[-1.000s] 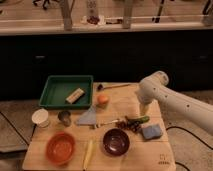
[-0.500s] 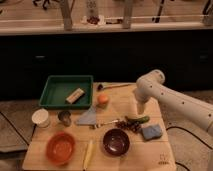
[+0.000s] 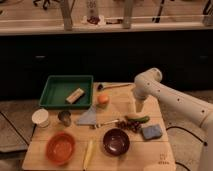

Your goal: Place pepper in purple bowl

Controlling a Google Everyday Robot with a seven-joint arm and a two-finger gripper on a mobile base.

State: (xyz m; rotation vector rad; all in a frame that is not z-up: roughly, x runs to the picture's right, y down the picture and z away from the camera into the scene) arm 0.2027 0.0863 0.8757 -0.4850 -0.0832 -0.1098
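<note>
While the gripper [image 3: 139, 106] hangs pointing down just above the pepper [image 3: 138, 119], I can't tell how far it is open, but it has hold of nothing. The green pepper lies on the wooden table [image 3: 150, 156], beside what may be dark grapes [image 3: 131, 126] and near a blue sponge [image 3: 151, 131]. The purple bowl [image 3: 116, 141] sits apart from it, nearer the front edge.

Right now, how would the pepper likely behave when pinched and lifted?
The pepper looks slim and curved, so it is probably light and apt to pivot or slip. The gripper hovers just above it. Lying flat on the table, it likely won't roll far.
</note>
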